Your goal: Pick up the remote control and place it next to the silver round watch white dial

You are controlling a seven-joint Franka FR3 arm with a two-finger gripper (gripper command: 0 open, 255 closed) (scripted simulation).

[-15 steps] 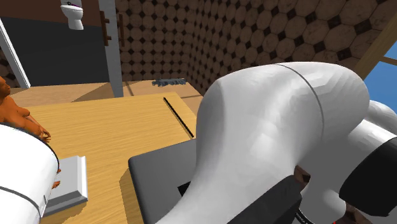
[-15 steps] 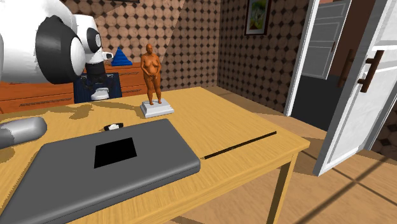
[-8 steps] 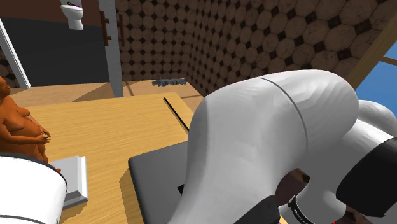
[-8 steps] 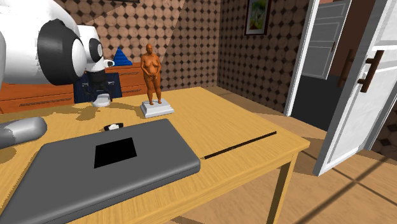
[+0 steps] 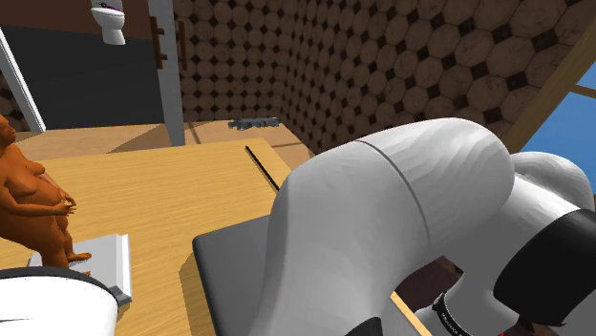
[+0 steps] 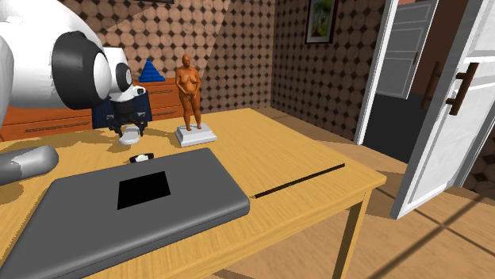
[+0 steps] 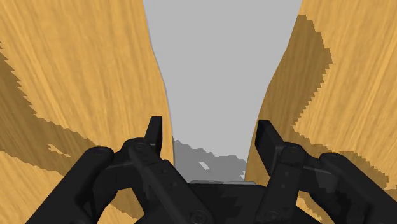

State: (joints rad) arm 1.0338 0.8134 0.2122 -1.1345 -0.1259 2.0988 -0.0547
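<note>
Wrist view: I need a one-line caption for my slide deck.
Black gripper clasps a plain grey remote over the wooden table.

CLEARANCE | remote [image 7: 219, 76] clasped in gripper [image 7: 210, 124] — bare table [image 6: 262, 143] wood on both sides of it | figurine [image 6: 189, 87] upright, near | watch [image 6: 143, 157] between gripper and laptop [image 6: 159, 214] | second exterior view's right half of table open — just a thin black rod [image 6: 297, 181] lying flat

White arm [image 5: 401, 220] looms close in the shoulder view, its big link slanting down toward the table [image 6: 317, 186]. Wrist bent, hand pointing down at the table. Black gripper [image 6: 129, 133] low over the table top. Fingers [image 7: 154, 132] stand apart, clasping the grey remote control [image 7: 216, 76] between them.
</note>
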